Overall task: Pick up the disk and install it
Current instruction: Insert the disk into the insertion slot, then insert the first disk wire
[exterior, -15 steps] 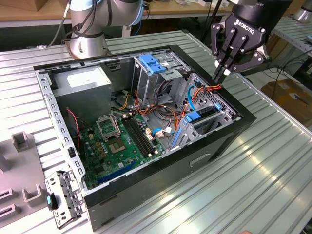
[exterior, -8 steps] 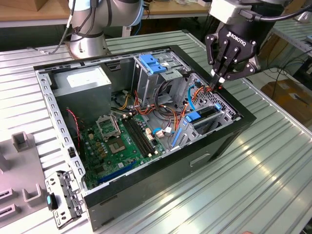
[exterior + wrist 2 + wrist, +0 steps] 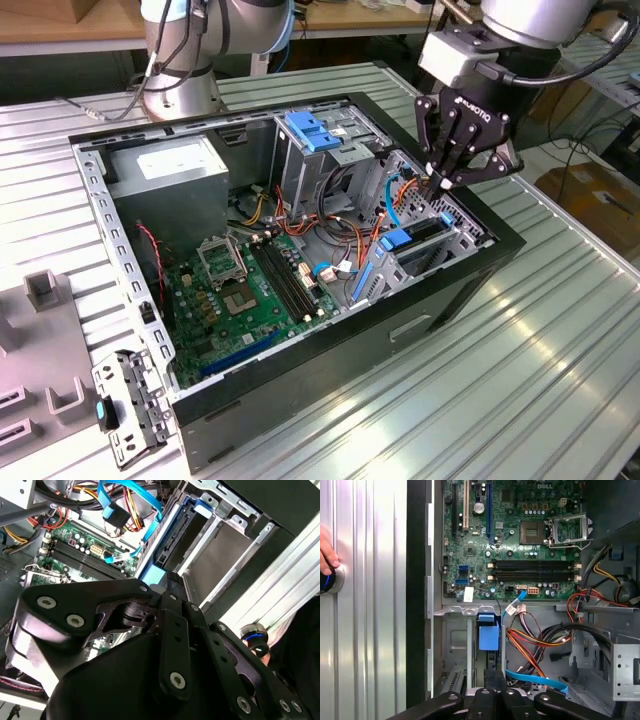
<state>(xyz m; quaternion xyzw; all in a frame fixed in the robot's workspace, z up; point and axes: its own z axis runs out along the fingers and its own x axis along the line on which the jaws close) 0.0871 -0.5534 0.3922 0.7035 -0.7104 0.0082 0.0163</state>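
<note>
At 7 o'clock in the exterior view, nearest the camera, 1 grey metal bracket with a blue latch [image 3: 125,412] lies flat on the ribbed silver surface [image 3: 520,340]. Past it sits 1 open black computer case [image 3: 440,300] with 1 green motherboard [image 3: 255,290] on its floor. At 3 o'clock inside the case, 1 flat silver-grey disk with blue plastic side rails [image 3: 412,236] stands on edge, seated in the drive bay. It also shows in both wrist views [image 3: 488,635] [image 3: 170,540].

The 1 black pincer [image 3: 438,182] [image 3: 495,677] hangs over the bay's far end. Its 2 fingers are drawn together with no gap showing. The tips are just beside the disk's upper edge, and I cannot tell whether they touch it.

Farther off are 1 big grey box with a white sticker [image 3: 170,175] at 10 o'clock and 1 light-blue plastic bracket [image 3: 315,130] at 12 o'clock.
</note>
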